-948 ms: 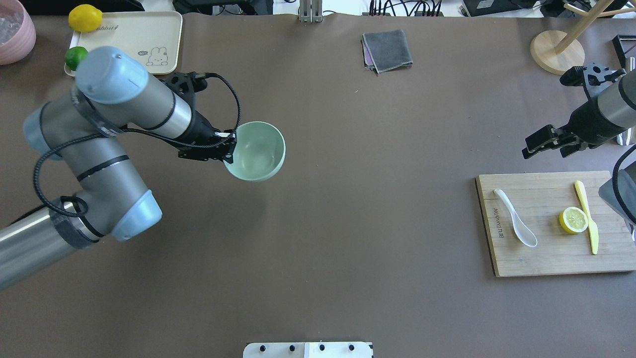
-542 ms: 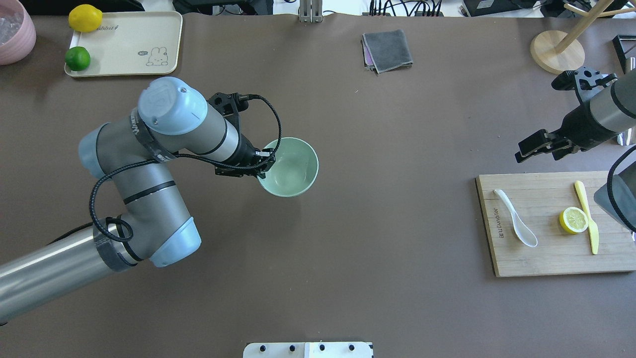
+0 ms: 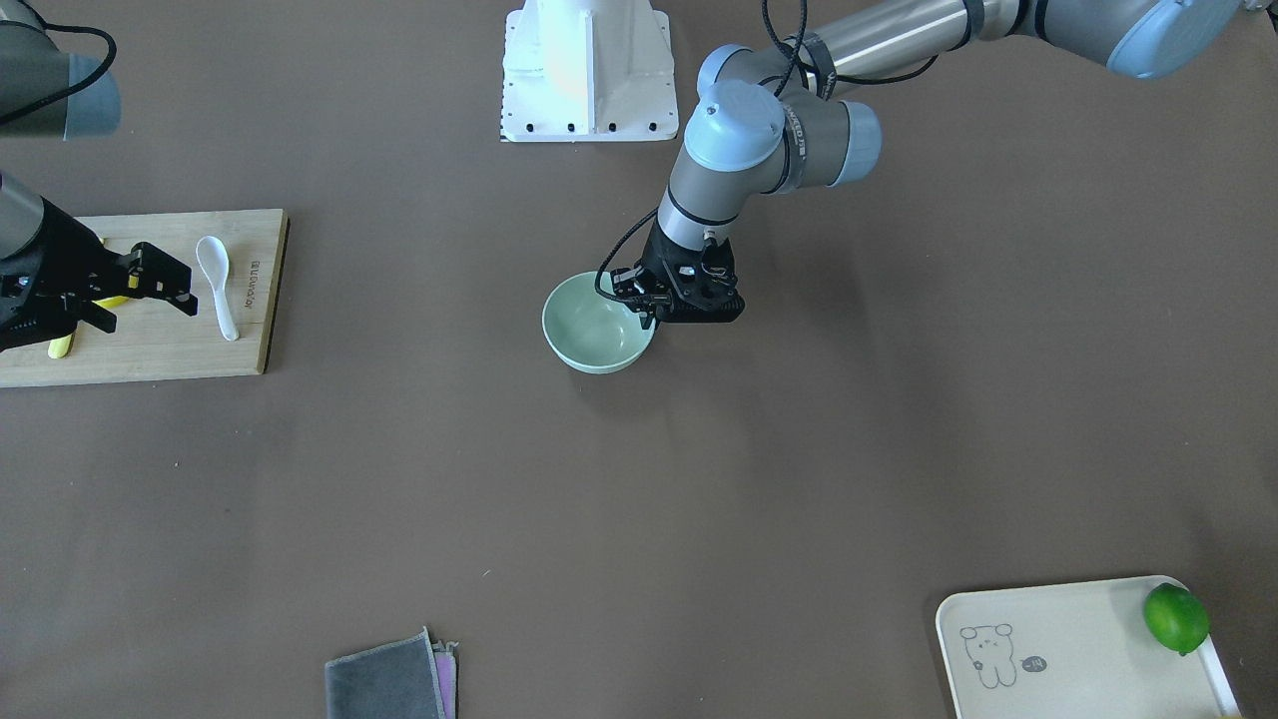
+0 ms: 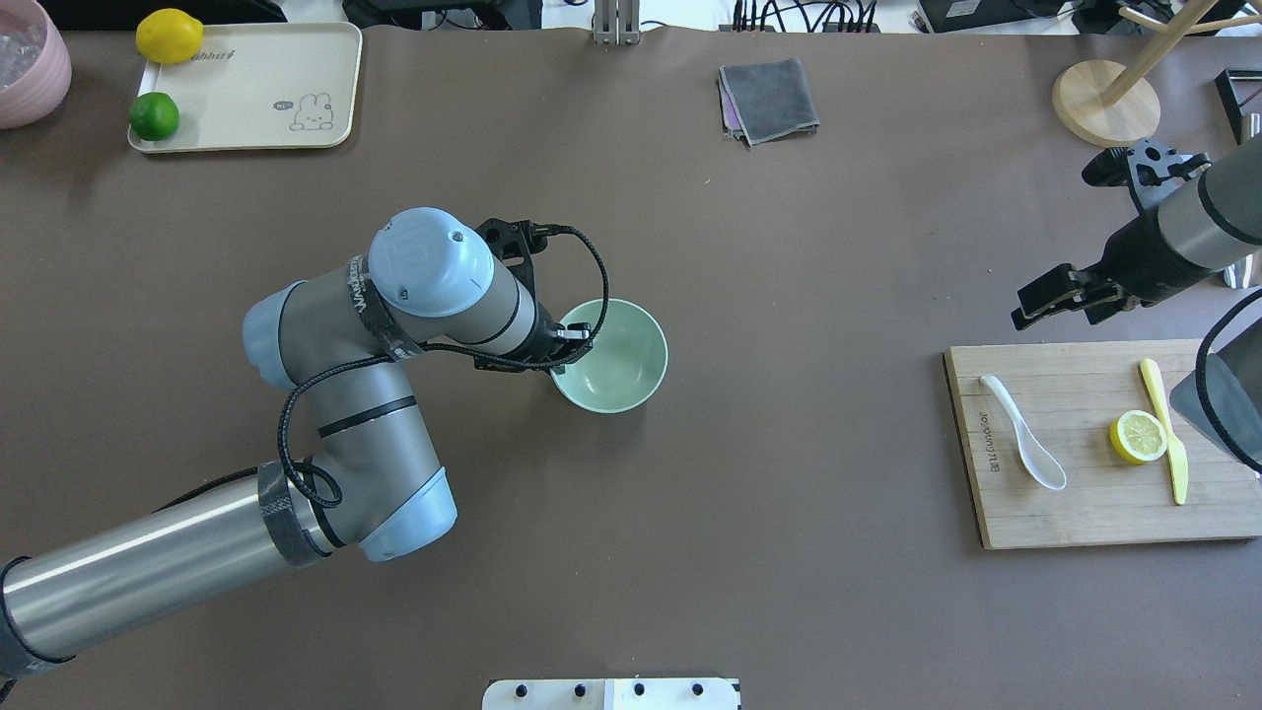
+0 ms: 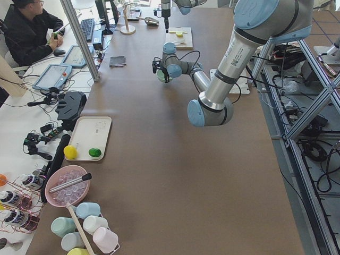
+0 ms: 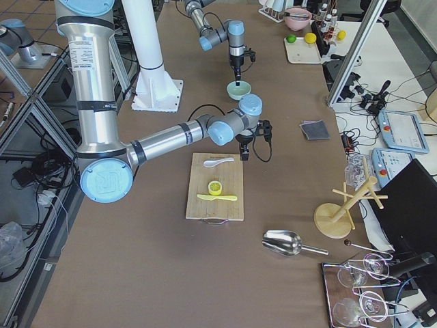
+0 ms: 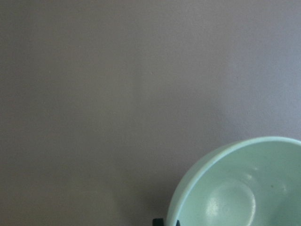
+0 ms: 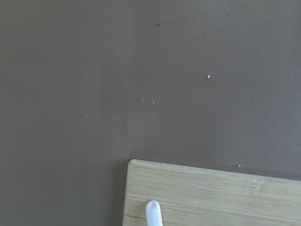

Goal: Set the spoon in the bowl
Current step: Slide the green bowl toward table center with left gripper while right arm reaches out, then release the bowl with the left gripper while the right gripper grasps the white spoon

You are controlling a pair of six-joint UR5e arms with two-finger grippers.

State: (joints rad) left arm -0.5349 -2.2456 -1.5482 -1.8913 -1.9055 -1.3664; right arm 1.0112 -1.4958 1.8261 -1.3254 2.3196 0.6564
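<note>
A brown bench (image 4: 789, 247) fills the overhead view, with a wooden cutting board (image 4: 1085, 513) at its right edge. The spoon (image 4: 1023, 446) lies on the board's left part, its long axis running diagonally from the handle tip at upper left to the scoop at lower right. The right gripper (image 4: 1060, 308) hovers just above the board's upper edge in the frame, jaws apart and holding nothing. It is clearly the nearer one, with the spoon's handle end lying just below it. Well apart, left of frame centre, the left gripper (image 4: 570, 340) pinches the bowl (image 4: 616, 360) by its left rim.
</note>
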